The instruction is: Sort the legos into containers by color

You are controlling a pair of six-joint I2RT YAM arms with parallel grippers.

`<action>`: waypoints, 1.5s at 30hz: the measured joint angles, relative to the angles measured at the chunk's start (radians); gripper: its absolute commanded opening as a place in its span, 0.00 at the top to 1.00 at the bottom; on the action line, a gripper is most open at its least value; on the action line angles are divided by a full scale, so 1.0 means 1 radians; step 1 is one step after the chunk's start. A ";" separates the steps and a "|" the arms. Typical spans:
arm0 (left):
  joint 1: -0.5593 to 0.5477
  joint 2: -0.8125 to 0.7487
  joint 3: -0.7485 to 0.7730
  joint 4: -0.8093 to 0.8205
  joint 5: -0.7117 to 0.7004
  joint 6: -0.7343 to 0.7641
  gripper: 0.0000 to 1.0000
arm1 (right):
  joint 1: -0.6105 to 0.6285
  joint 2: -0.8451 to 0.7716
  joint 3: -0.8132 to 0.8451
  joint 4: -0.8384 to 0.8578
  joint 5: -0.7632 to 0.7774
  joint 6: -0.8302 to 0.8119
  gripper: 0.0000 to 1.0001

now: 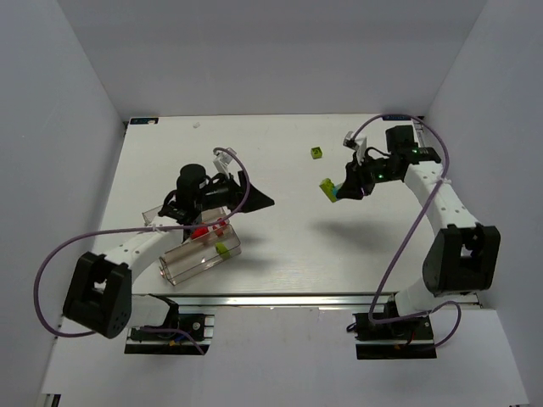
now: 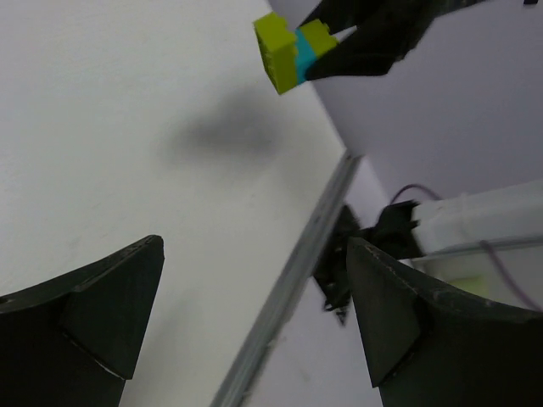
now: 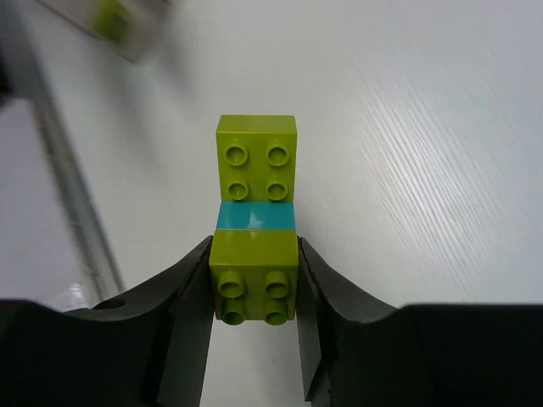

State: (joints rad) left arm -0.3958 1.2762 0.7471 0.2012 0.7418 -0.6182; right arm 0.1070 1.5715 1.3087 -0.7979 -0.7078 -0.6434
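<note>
Top external view showed the right gripper (image 1: pixel 346 188) right of centre, its jaws closed partway on a stack of bricks (image 1: pixel 328 188): lime, a thin cyan layer, then lime again. The stack stuck out to the left of the jaws, and its shadow lay apart from it, lower on the white table (image 1: pixel 288 246).

In the right wrist view the two black fingers (image 3: pixel 191 314) pressed against both sides of the nearer lime block, at the bottom centre of the frame. The cyan layer and the far lime block reached out past the fingertips, studs facing the camera.

A small lime brick (image 1: pixel 316 153) sat alone on the table, above and left of the held stack.

The left gripper (image 1: pixel 251 199) hung left of centre with its jaws spread wide and nothing between them. In the left wrist view its dark fingers (image 2: pixel 93 314) stood far apart in the lower corners, with the held stack at upper centre.

The clear containers (image 1: pixel 182 263) lay at lower left, below that gripper, with a red brick (image 1: pixel 201 231) and a lime brick (image 1: pixel 221 248) inside.
</note>
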 measured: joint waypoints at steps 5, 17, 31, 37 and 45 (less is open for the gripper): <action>-0.028 0.136 -0.014 0.314 0.028 -0.304 0.02 | 0.022 -0.085 0.011 -0.090 -0.381 -0.134 1.00; -0.163 0.274 0.166 0.393 -0.014 -0.424 0.02 | 0.111 -0.083 -0.052 -0.115 -0.475 -0.288 1.00; -0.235 0.410 0.444 -0.239 -0.158 -0.175 0.05 | 0.195 -0.200 -0.150 0.148 -0.186 -0.088 1.00; -0.235 0.412 0.460 -0.371 -0.198 -0.136 0.15 | 0.220 -0.206 -0.180 0.199 -0.103 -0.055 1.00; -0.235 0.459 0.496 -0.437 -0.190 -0.113 0.28 | 0.238 -0.218 -0.195 0.251 -0.031 -0.041 1.00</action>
State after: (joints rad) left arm -0.6304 1.7348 1.2430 -0.2356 0.5518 -0.7311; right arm 0.3450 1.3533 1.1137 -0.5472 -0.7391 -0.6846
